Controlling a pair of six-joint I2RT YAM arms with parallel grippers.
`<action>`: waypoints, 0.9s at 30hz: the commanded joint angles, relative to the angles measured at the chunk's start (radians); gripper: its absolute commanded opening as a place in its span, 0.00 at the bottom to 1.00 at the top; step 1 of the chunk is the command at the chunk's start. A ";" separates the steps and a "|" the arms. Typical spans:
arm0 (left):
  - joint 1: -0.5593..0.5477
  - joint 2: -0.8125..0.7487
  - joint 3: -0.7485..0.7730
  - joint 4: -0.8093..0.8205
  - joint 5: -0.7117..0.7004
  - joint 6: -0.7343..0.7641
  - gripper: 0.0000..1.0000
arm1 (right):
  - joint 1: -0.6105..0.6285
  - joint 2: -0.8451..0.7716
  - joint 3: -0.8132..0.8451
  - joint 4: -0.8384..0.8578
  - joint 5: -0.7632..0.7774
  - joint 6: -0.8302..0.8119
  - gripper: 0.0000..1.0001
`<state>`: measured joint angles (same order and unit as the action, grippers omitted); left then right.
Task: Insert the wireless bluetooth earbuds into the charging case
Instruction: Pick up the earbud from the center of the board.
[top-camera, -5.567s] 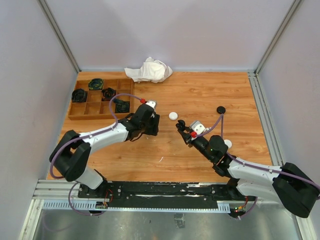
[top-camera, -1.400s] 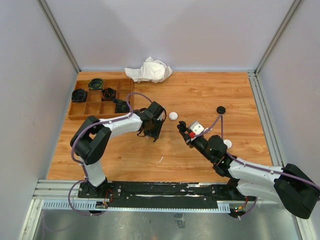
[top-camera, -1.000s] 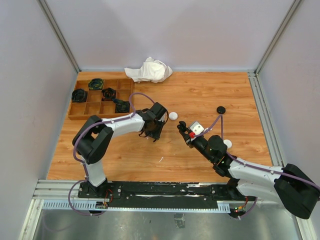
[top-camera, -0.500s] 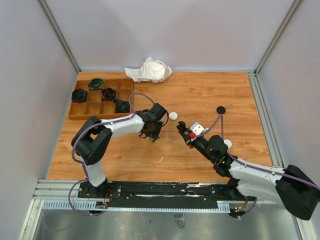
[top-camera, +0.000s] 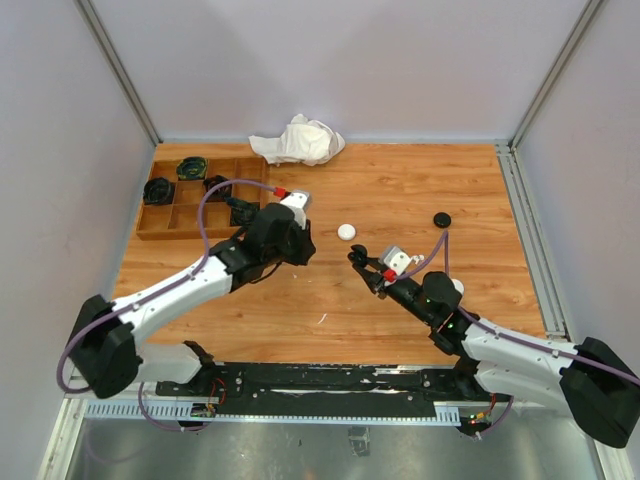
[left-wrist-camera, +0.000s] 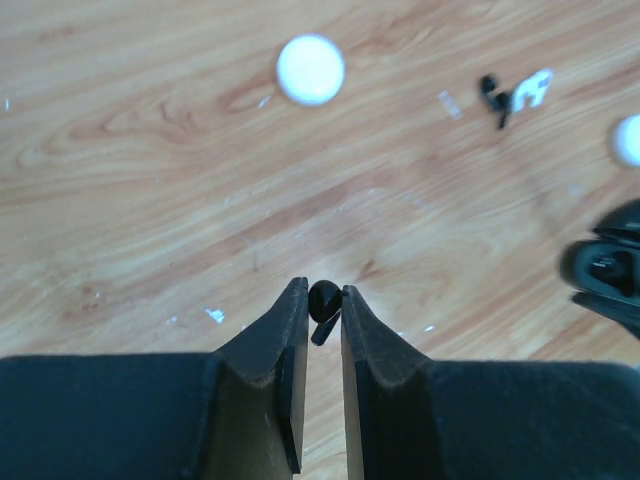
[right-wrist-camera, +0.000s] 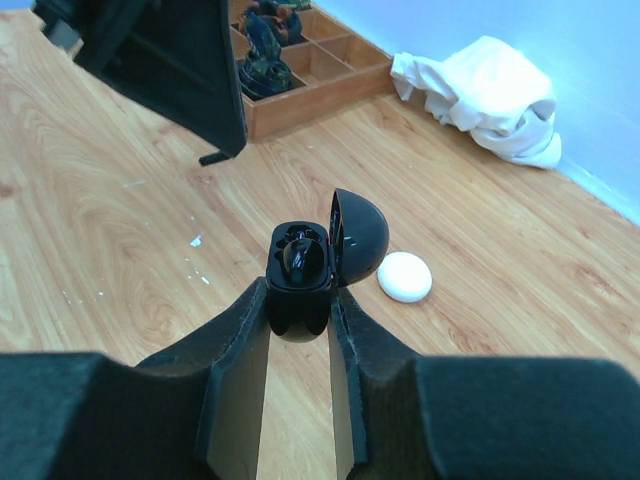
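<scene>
My left gripper (left-wrist-camera: 325, 308) (top-camera: 304, 252) is shut on a tiny black earbud (left-wrist-camera: 324, 299), pinched at the fingertips with its stem pointing back between the fingers, above the wooden table. My right gripper (right-wrist-camera: 300, 300) (top-camera: 366, 264) is shut on the black charging case (right-wrist-camera: 300, 275) (top-camera: 357, 254), held upright with its lid (right-wrist-camera: 360, 235) open. One black earbud (right-wrist-camera: 301, 258) sits in a slot of the case. In the left wrist view, another black earbud (left-wrist-camera: 490, 92) and a white earbud (left-wrist-camera: 531, 88) lie together on the table further out.
A white puck case (top-camera: 346, 232) lies between the grippers. A black puck (top-camera: 441, 219) lies further right and another white one (top-camera: 455, 287) sits by the right arm. A wooden compartment tray (top-camera: 170, 219) stands at the back left, and a white cloth (top-camera: 300, 140) lies to the right of it.
The left gripper closed on the black earbud and rose with it as the left arm swung to a lower, stretched pose. The right gripper with the case shifted slightly nearer.
</scene>
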<state>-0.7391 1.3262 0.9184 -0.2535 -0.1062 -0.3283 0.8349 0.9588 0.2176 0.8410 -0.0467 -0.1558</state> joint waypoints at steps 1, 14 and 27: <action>-0.005 -0.159 -0.088 0.199 0.062 -0.008 0.11 | -0.005 -0.041 0.031 0.042 -0.069 0.036 0.25; -0.012 -0.425 -0.307 0.637 0.299 -0.074 0.11 | -0.005 0.020 0.040 0.217 -0.202 0.142 0.26; -0.075 -0.444 -0.385 0.878 0.333 -0.109 0.11 | -0.005 0.021 0.071 0.319 -0.249 0.230 0.26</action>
<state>-0.7921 0.8814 0.5507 0.4984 0.2096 -0.4171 0.8349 0.9936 0.2554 1.0733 -0.2665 0.0284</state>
